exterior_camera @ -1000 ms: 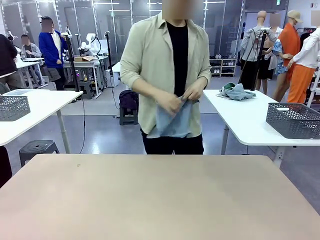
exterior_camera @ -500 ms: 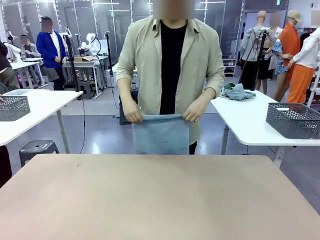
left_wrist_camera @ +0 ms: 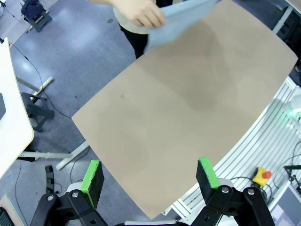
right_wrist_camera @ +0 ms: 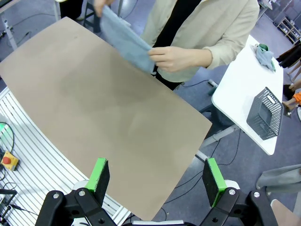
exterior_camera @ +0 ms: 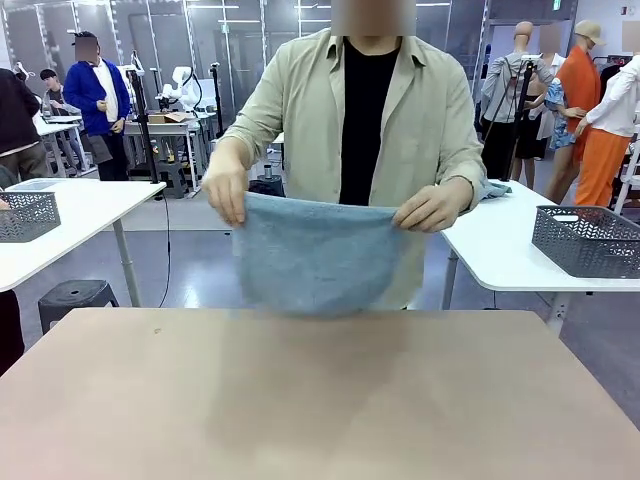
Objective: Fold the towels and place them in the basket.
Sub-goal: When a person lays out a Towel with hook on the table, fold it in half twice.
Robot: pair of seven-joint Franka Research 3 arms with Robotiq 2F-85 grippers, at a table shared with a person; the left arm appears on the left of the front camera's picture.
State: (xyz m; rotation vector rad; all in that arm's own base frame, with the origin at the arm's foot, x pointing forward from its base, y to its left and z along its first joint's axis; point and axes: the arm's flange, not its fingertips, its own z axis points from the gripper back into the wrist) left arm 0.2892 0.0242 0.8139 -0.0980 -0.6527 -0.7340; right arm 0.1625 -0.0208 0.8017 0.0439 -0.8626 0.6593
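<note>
A person at the far side of the tan table holds a grey-blue towel spread by its top corners, one hand at each; it hangs over the table's far edge. The same towel shows in the left wrist view and the towel in the right wrist view. A dark grey mesh basket stands on the white side table at the right, also the basket in the right wrist view. More towels lie bunched on that table. My left gripper and right gripper are open, high over the near edge, holding nothing.
A white side table stands at the right behind the person. Another white table at the left carries a second mesh basket. A grey stool sits beneath it. Other people stand farther off at the left.
The person has raised the grey-blue towel from waist height, spread it wide between both hands and leaned toward the table. Neither gripper shows any change.
</note>
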